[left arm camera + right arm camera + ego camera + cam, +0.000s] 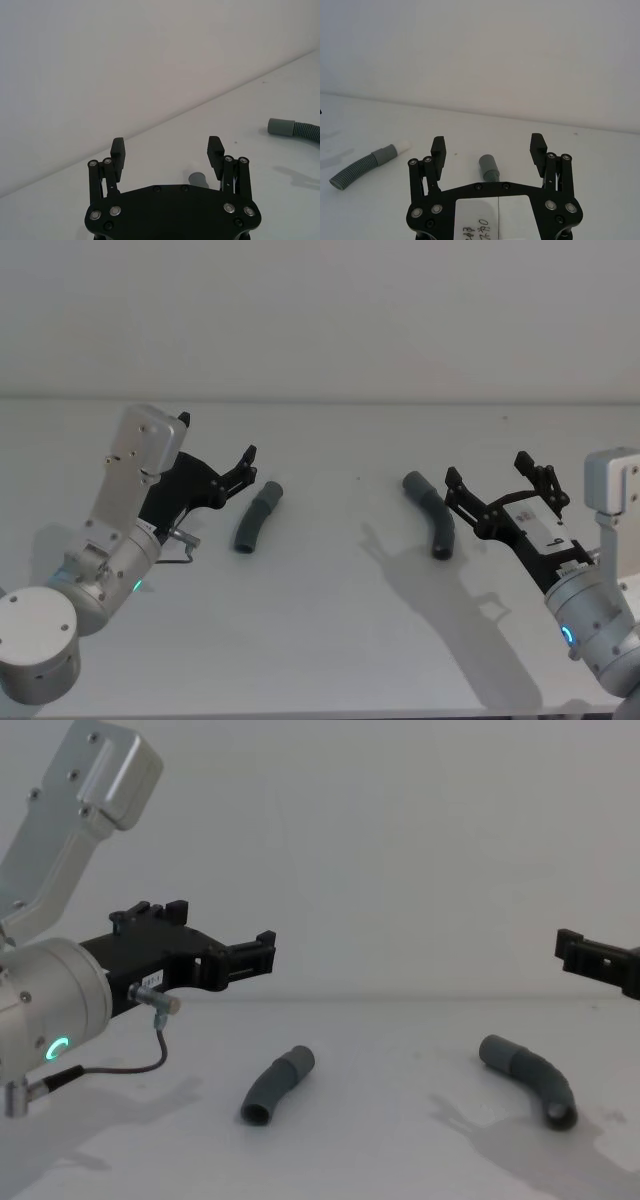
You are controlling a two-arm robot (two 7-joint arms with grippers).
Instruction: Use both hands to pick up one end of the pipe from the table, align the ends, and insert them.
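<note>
where both pieces are lying, the desk [320,650]: plain white surface, carrying the two pipe pieces well apart from each other, one toward each arm.
left gripper [247,468] [166,147] [265,952]: hovering above the desk just to the left of the left pipe piece, with a green ring [58,1046] glowing on its wrist; the fingers [118,150] are standing wide open and are holding nothing. In the left wrist view one grey end of the piece is showing below, between the two fingers.
right gripper [487,468] [487,144] [568,946]: hanging above the desk just to the right of the right pipe piece; the fingers [536,145] are spread wide and are gripping nothing.
left pipe piece [258,518] [278,1085] [365,165]: lying flat on the desk, gently curved, touching neither gripper.
right pipe piece [432,512] [528,1078] [300,131]: resting on the desk, bent like an elbow, with its far end pointing toward the middle of the desk.
grey collar [413,481] [280,126] [486,162]: sitting on the far end of the right pipe piece, showing between the right fingers in the right wrist view.
smooth grey cuff: capping one end of the left pipe piece.
</note>
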